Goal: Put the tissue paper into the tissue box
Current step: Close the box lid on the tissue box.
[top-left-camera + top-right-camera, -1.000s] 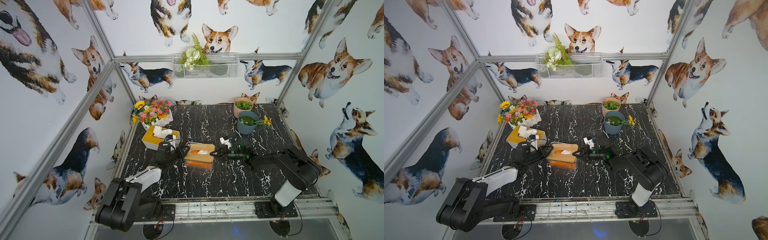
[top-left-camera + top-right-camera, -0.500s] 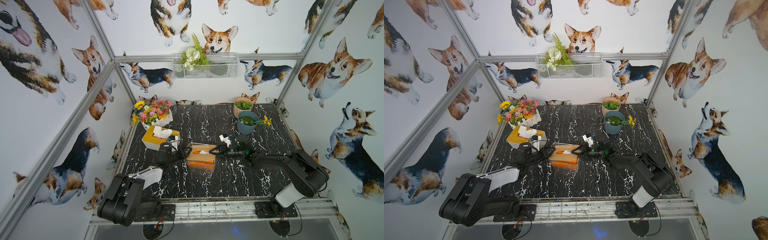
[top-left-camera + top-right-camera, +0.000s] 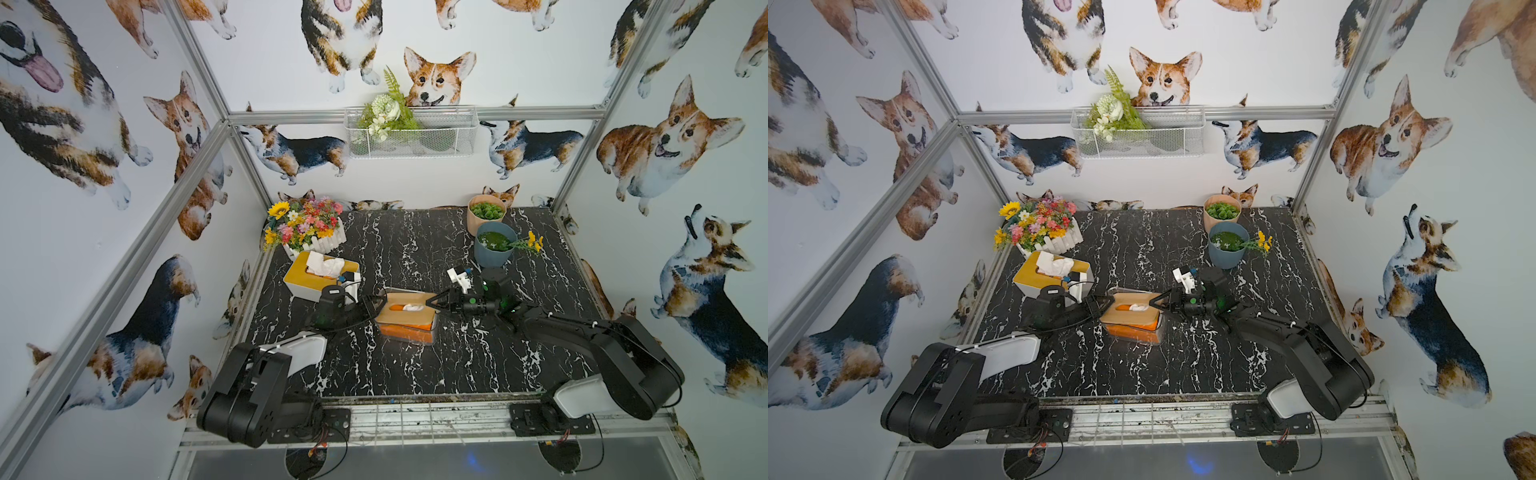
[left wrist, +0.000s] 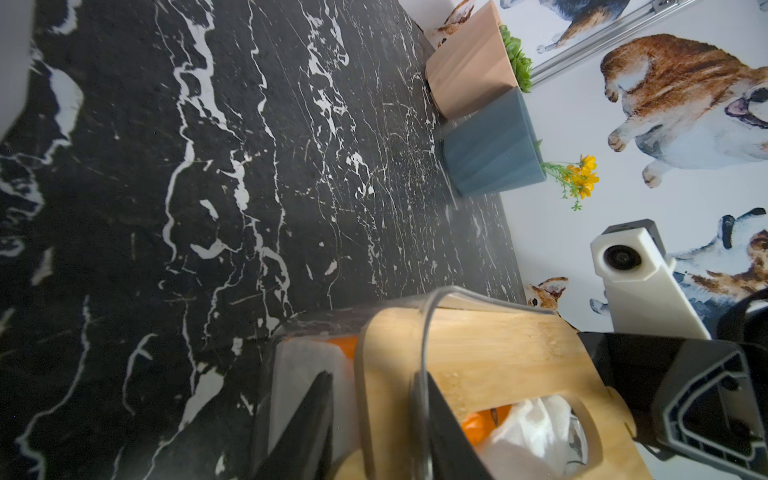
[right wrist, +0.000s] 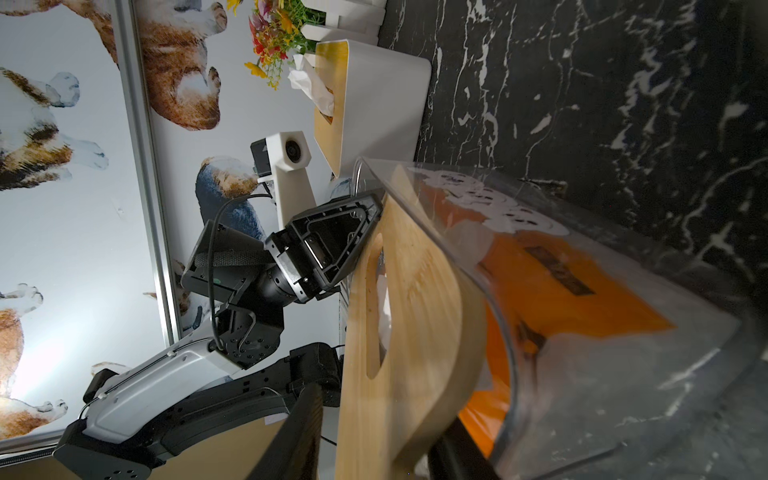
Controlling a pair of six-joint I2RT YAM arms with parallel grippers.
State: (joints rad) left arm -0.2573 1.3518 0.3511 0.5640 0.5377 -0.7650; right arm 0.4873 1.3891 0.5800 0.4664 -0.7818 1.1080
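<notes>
The clear tissue box (image 3: 409,319) is clamped at one end by the left claw (image 3: 380,305); the opposite end of its bamboo lid (image 5: 415,311) is straddled by the right claw (image 3: 432,302), jaws spread. White tissue paper (image 3: 413,308) is seen bunched in the lid slot, between the two claws.

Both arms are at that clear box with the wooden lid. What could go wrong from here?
1. The right end effector stands open astride the wooden lid's edge; backing off, it might catch and lift the lid.
2. White tissue pokes out through the lid and could snag.
3. With the left end effector at the opposite end, the tissue box might skid.
</notes>
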